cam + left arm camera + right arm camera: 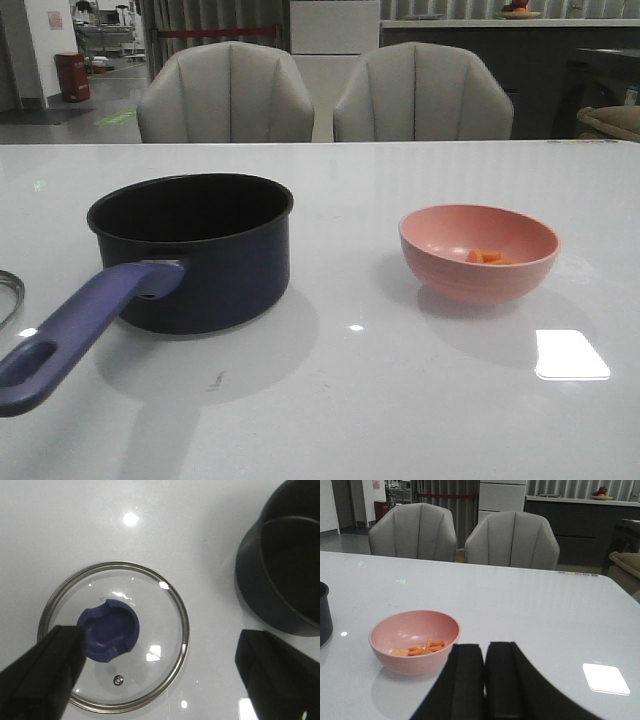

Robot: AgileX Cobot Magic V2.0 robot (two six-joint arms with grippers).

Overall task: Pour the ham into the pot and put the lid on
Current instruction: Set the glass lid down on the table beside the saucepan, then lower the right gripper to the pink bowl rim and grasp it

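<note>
Both empty: left claw [160, 675] wide above lid [114, 636], right claw [485, 680] closed

— Is there any writing to read here, a brand on the dark navy round saucepan [200, 250] or on the round glass lid with the metal rim [115, 635]?

— None. Both are plain, and so is the pink round bowl [478, 252].

— And further back?

— A pale notice hangs on the white wall [54, 19] at the far left, but its print is too small to make out. Nothing else carries letters or numbers.
</note>
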